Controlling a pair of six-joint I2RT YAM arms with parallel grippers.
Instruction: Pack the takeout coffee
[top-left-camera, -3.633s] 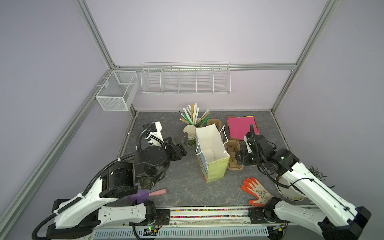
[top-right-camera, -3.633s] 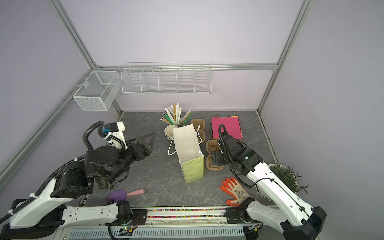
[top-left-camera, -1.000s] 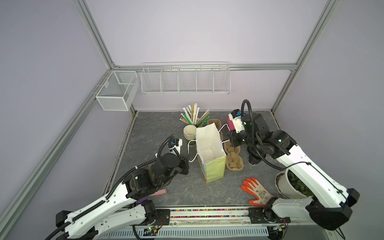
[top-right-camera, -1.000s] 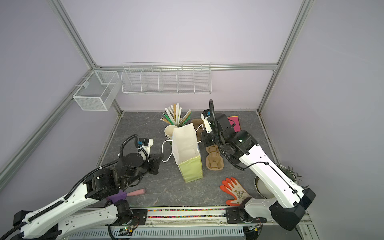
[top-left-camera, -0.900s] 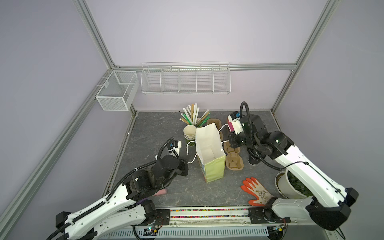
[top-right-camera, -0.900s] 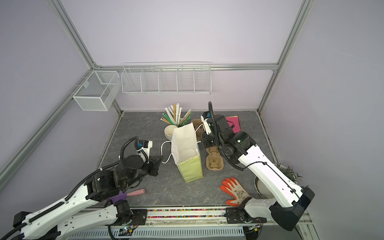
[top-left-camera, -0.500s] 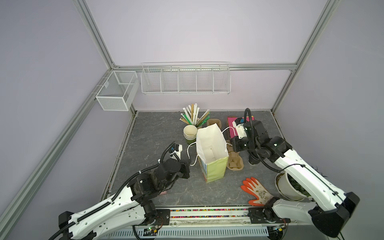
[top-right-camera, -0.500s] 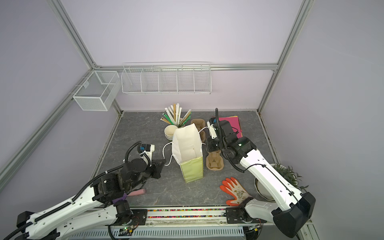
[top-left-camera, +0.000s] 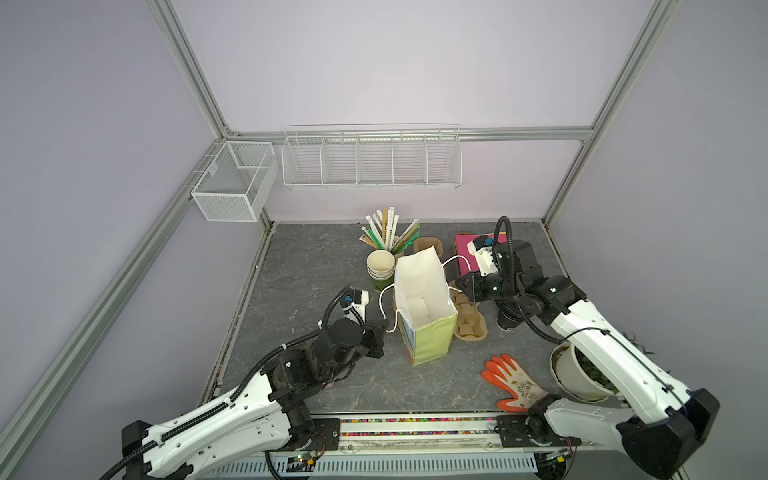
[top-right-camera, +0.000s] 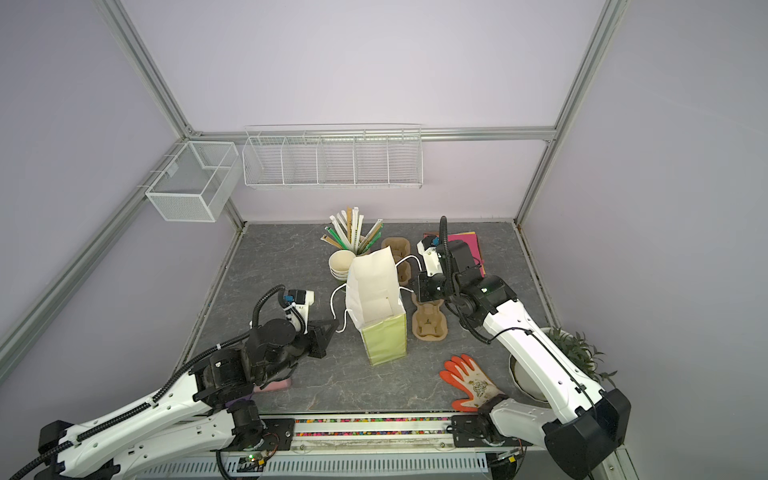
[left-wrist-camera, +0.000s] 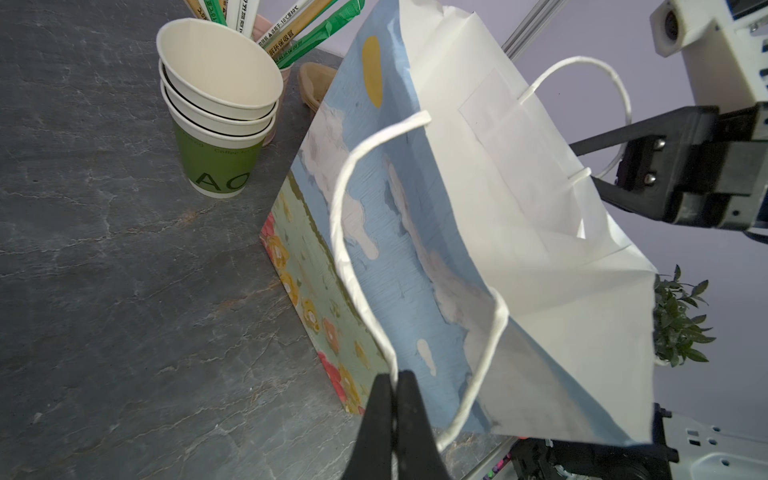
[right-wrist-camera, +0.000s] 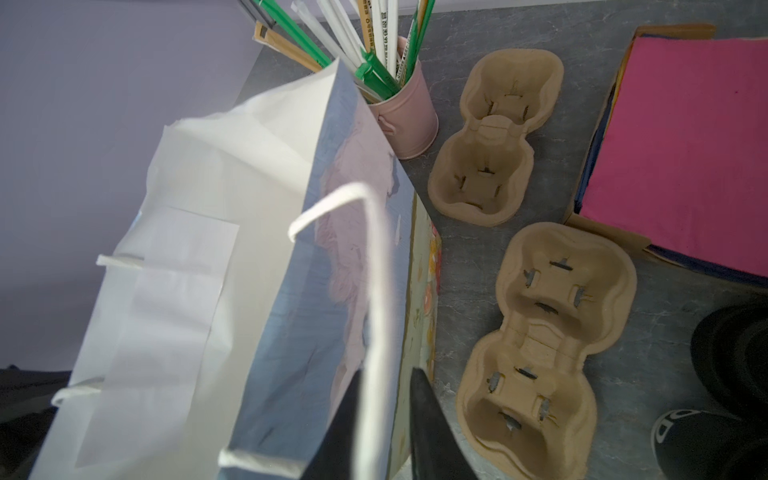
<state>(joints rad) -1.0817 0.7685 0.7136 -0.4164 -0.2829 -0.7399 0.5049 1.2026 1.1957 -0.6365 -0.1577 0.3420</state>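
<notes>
Right of the bag (top-left-camera: 424, 307): takeout coffee (top-left-camera: 510, 319) upright, nearer the right gripper (right-wrist-camera: 385, 376).
right gripper: narrowly parted around the right handle (right-wrist-camera: 376, 291).
left gripper (left-wrist-camera: 395, 377): pinching the left handle (left-wrist-camera: 345, 216).

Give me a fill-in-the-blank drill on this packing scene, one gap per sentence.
The left gripper has its jaws shut on a ___ handle of the paper bag. The straws stand in a ___ pot. ___ pulp cup carriers lie on the table. The black takeout coffee stands ___ the bag.
Missing words: white; pink; two; outside.
</notes>
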